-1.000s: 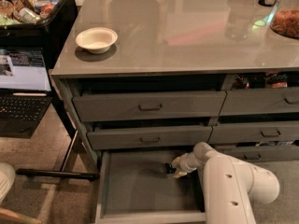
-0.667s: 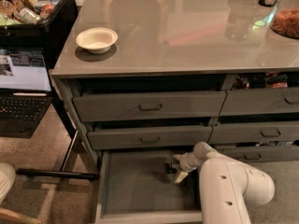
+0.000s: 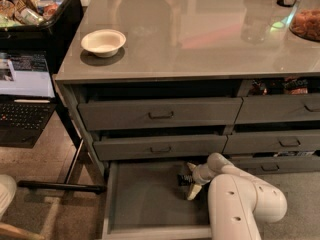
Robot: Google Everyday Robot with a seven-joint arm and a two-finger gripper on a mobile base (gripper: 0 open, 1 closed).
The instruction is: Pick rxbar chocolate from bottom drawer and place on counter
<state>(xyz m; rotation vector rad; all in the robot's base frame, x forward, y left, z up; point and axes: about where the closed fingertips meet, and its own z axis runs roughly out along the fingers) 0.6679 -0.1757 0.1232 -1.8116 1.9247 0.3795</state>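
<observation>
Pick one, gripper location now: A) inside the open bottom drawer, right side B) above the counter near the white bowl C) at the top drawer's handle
A: the gripper sits low in the open bottom drawer, at its right side by the dark rxbar chocolate.

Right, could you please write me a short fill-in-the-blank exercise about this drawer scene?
1. The bottom drawer stands ____, with its grey floor showing.
2. The gripper is inside the bottom drawer, near its ____ side as seen in the camera view.
3. The white bowl sits on the counter, near its ____ edge as seen in the camera view.

Missing words: open; right; left.
</observation>
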